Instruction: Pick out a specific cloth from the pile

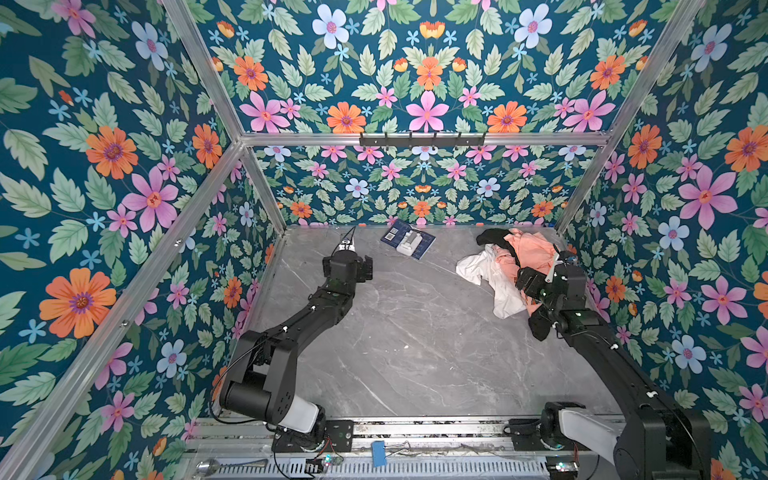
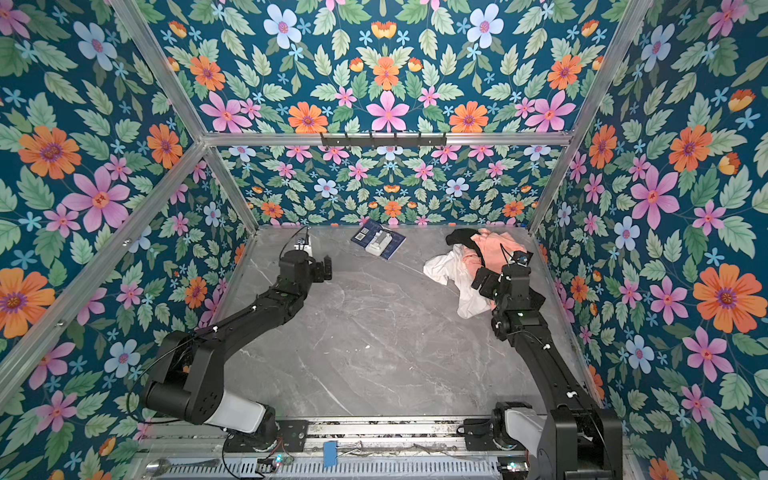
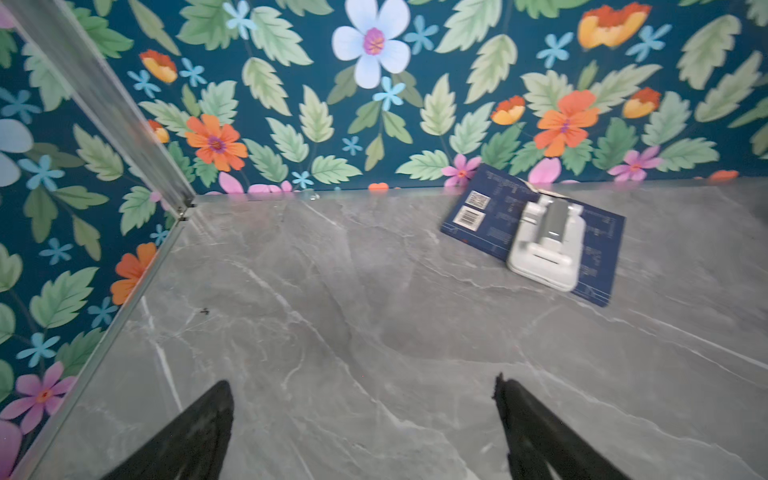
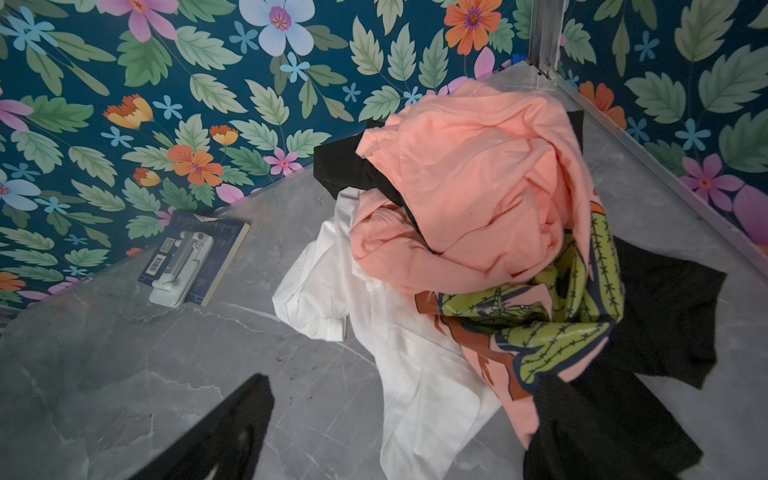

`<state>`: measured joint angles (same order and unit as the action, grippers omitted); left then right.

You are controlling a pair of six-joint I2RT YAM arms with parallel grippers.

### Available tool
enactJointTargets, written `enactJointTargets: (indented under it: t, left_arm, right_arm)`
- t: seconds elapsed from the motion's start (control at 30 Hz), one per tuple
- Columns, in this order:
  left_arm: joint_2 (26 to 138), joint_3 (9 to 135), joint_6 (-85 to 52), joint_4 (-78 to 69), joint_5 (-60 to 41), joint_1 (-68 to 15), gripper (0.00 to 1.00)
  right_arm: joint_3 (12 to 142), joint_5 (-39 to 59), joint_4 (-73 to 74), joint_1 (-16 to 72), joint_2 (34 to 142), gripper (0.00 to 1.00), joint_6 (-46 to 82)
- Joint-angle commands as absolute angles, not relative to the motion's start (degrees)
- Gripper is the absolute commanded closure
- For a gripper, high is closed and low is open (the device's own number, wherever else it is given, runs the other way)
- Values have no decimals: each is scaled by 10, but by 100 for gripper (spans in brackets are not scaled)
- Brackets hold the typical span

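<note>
The grey marbled bench (image 1: 415, 340) fills the bottom of the flowered enclosure. In its far right corner lies the pile (image 1: 515, 266), a heap of three fabrics. The cloth (image 4: 415, 374), white and wrinkled, lies partly under the peach-pink garment (image 4: 478, 187) and spreads out from the pile toward the middle of the bench. The black garment (image 4: 665, 316) shows at the far side and at the near right side of the pile. The right end effector (image 1: 524, 286) is above the near edge of the pile, its jaws spread wide and holding nothing. It does not touch the fabric. The left end effector (image 3: 361, 386) is well apart from the pile, on the left, also released and empty. A dark blue book (image 3: 532, 232) with a white device (image 3: 548, 253) on it lies near the back wall.
</note>
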<state>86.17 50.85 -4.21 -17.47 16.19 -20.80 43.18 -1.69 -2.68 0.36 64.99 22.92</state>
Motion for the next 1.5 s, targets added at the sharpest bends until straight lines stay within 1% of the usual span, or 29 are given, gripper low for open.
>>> enactJointTargets:
  t: [0.0, 0.13, 0.33, 0.53, 0.7, 0.93, 1.17, 1.3, 1.47]
  left_arm:
    - [875, 530, -61, -156, 161, -230, 0]
    - [903, 567, -89, -146, 144, -258, 0]
    - [973, 649, -146, -101, 24, -267, 0]
    - [1036, 706, -189, -99, -43, -291, 0]
    - [1086, 758, -218, -95, -84, -313, 3]
    - [1173, 855, -246, -97, -142, -339, 6]
    - [1249, 935, -291, -113, -202, -348, 11]
    - [1294, 977, -342, -119, -244, -348, 15]
    - [1340, 1005, -408, -152, -287, -348, 16]
  right_arm:
    - [454, 21, -68, 4, 668, 1, 248]
    - [472, 51, -76, 4, 685, 1, 251]
    - [480, 71, -74, 4, 689, 1, 242]
    - [489, 122, -66, 4, 701, 1, 237]
    - [508, 146, -71, 4, 725, 1, 242]
    - [540, 207, -85, 4, 774, 1, 261]
    - [547, 212, -91, 4, 789, 1, 262]
    - [547, 207, -91, 4, 790, 1, 256]
    - [547, 206, -84, 4, 796, 1, 257]
